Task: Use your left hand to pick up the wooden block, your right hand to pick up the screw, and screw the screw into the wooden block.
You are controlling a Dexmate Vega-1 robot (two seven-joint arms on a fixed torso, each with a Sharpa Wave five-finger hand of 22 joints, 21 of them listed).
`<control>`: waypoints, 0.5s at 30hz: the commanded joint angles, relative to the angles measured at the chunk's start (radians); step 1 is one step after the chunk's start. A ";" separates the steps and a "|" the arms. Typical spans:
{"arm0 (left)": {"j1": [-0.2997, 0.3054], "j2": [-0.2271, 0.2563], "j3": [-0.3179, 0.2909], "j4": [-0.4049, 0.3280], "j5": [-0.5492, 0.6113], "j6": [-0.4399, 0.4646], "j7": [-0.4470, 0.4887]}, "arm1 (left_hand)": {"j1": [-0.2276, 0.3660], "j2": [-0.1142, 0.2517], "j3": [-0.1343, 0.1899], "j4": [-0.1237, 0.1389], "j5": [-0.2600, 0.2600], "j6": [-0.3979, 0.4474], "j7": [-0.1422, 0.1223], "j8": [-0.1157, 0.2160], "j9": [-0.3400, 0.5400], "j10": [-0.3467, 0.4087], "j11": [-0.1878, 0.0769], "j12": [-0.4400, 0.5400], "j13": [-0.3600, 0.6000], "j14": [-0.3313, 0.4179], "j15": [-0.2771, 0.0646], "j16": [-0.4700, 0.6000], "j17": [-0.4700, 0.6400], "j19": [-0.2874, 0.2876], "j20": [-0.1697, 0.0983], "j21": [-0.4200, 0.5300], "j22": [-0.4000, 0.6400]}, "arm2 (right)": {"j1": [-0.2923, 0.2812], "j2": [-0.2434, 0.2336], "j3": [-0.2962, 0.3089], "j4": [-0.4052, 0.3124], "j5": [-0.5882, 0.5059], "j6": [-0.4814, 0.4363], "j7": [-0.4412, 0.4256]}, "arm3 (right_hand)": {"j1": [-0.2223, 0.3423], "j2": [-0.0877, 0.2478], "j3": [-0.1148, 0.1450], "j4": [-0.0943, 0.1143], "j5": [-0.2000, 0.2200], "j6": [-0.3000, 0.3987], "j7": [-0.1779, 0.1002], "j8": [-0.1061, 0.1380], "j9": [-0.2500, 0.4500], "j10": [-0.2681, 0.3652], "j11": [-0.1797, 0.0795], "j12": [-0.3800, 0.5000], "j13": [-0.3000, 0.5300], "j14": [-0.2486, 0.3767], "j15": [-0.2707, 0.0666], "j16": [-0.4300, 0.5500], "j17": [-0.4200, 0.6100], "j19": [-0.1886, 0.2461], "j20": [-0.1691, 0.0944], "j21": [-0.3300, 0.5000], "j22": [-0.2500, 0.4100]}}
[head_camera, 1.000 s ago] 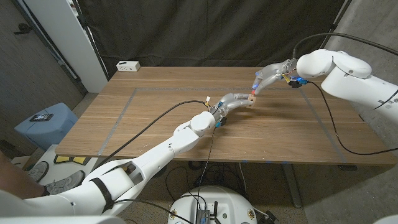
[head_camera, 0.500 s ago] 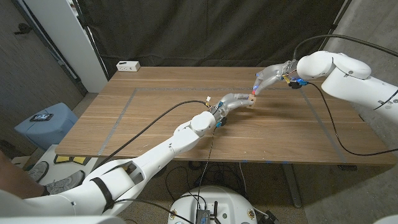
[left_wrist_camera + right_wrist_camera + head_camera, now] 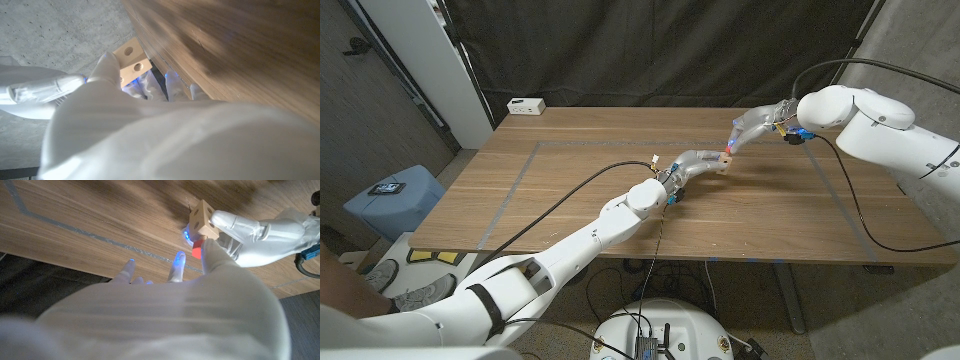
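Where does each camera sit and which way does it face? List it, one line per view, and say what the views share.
Head view: fixed on the robot's head, looking down over the wooden table; both arms enter, left hand and right hand meeting.
Left wrist view: along the left hand's back toward the wooden block it holds.
Right wrist view: along the right hand's back toward the block and a red screw head.
Shared: all three show the wooden block.

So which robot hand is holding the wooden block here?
The left robot hand, reaching in from the table's left side, grips the block. The right robot hand comes from the far right and reaches to the red-headed screw on it.
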 commanded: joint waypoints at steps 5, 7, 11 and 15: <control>-0.010 -0.010 0.000 0.024 -0.006 -0.002 -0.005 | 0.008 0.003 0.002 -0.002 0.000 0.006 -0.002 0.005 0.006 0.005 0.000 0.003 0.005 0.006 -0.072 0.002 0.002 -0.001 -0.005 0.004 0.004 | -0.006 0.005 -0.006 0.008 -0.007 -0.001 -0.023 | -0.001 0.010 0.005 0.000 -0.001 0.029 -0.002 0.019 0.007 0.017 -0.004 0.007 0.003 0.015 0.000 0.008 0.005 0.017 -0.005 0.008 0.004; -0.011 -0.011 -0.001 0.026 -0.007 -0.001 -0.005 | 0.008 0.002 0.001 -0.002 0.000 0.007 -0.002 0.006 0.006 0.005 0.000 0.003 0.005 0.006 -0.071 0.002 0.002 -0.002 -0.005 0.004 0.004 | -0.006 0.006 -0.007 0.010 -0.006 0.000 -0.020 | 0.000 0.011 0.005 -0.001 -0.001 0.033 -0.003 0.022 0.009 0.018 -0.004 0.007 0.003 0.017 0.000 0.008 0.005 0.018 -0.004 0.008 0.004; -0.015 -0.014 0.000 0.034 -0.008 -0.002 -0.007 | 0.020 0.001 0.005 -0.007 0.001 0.016 -0.001 0.009 0.006 0.008 -0.001 0.004 0.005 0.006 -0.072 0.001 0.001 -0.002 -0.006 0.004 0.004 | -0.007 0.008 -0.008 0.012 -0.006 0.002 -0.025 | -0.001 0.013 0.005 -0.001 -0.001 0.026 -0.007 0.021 0.010 0.019 -0.002 0.006 0.003 0.018 0.000 0.008 0.005 0.019 -0.005 0.008 0.004; -0.018 -0.016 -0.001 0.040 -0.010 -0.002 -0.008 | 0.031 0.001 0.011 -0.011 0.003 0.025 0.001 0.012 0.006 0.012 -0.001 0.005 0.005 0.006 -0.074 -0.001 0.000 -0.002 -0.007 0.005 0.004 | -0.009 0.009 -0.008 0.013 -0.008 0.004 -0.031 | -0.004 0.014 0.004 0.000 -0.001 0.026 -0.008 0.023 0.012 0.020 0.000 0.006 0.003 0.021 0.002 0.009 0.006 0.019 -0.005 0.008 0.004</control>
